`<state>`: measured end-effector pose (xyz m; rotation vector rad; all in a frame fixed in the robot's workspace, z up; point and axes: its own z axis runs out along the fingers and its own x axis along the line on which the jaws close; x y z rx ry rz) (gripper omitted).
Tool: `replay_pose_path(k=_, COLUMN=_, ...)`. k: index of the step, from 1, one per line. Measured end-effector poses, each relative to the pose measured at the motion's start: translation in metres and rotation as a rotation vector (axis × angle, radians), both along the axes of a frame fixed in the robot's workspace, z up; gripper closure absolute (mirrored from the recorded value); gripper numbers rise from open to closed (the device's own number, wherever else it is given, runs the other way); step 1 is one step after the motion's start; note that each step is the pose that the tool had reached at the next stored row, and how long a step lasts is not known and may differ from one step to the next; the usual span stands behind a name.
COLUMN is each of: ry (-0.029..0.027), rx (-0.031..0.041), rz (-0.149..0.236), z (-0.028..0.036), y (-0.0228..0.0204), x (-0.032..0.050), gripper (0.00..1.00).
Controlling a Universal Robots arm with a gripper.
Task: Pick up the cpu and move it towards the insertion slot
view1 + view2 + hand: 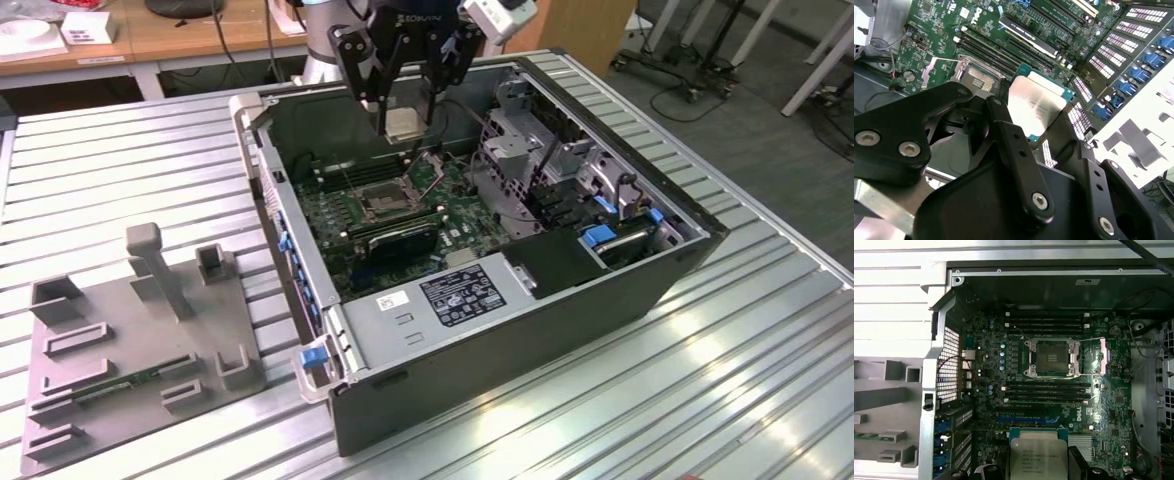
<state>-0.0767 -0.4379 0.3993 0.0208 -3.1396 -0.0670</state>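
Observation:
My gripper (404, 108) is shut on the cpu (402, 123), a pale silver square chip that hangs above the back of the open computer case. In both wrist views the cpu (1038, 105) (1036, 458) sits between black fingers (1004, 127). The insertion slot (384, 198) is a silver-framed socket with a dark centre on the green board, below the chip and nearer the case's middle. Its cover plate (1101, 356) stands folded open beside the socket (1050, 358). In the second wrist view the slot (974, 76) lies just beside the held chip.
The case walls (534, 330) and a metal drive cage (521, 150) ring the board. Long black memory slots (1046, 390) flank the socket. A grey plastic tray (120, 330) with a narrow green strip (134, 380) lies on the slatted table at the exterior view's left.

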Motion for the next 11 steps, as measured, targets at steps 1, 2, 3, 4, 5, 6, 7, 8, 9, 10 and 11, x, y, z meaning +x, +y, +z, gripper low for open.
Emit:
replay_pose_path(k=1, ry=0.0000, rx=0.0000, rz=0.000, z=0.0000, y=0.0000, x=0.0001, gripper=0.46)
replay_pose_path(k=2, ry=0.0000, rx=0.0000, rz=0.000, z=0.0000, y=0.0000, x=0.0002, gripper=0.46)
replay_pose_path(k=3, ry=0.0000, rx=0.0000, rz=0.000, z=0.0000, y=0.0000, x=0.0002, gripper=0.46)
replay_pose_path(k=4, ry=0.0000, rx=0.0001, rz=0.000, z=0.0000, y=0.0000, x=0.0002, gripper=0.46)
replay_pose_path(k=5, ry=0.0000, rx=0.0001, rz=0.000, z=0.0000, y=0.0000, x=0.0004, gripper=0.46)
replay_pose_path(k=6, ry=0.0000, rx=0.0001, rz=0.000, z=-0.0001, y=0.0000, x=0.0009, gripper=0.46)
replay_pose_path(k=7, ry=-0.0001, rx=0.0002, rz=0.000, z=-0.0001, y=0.0000, x=0.0014, gripper=0.46)
replay_pose_path(k=8, ry=0.0000, rx=0.0001, rz=0.000, z=-0.0002, y=0.0000, x=0.0021, gripper=0.46)
replay_pose_path(k=9, ry=0.0000, rx=0.0000, rz=0.000, z=-0.0002, y=0.0001, x=0.0029, gripper=0.46)
replay_pose_path(k=10, ry=0.0001, rx=-0.0001, rz=0.000, z=-0.0003, y=0.0002, x=0.0038, gripper=0.46)
replay_pose_path(k=11, ry=0.0000, rx=0.0000, rz=0.000, z=-0.0005, y=0.0004, x=0.0045, gripper=0.46)
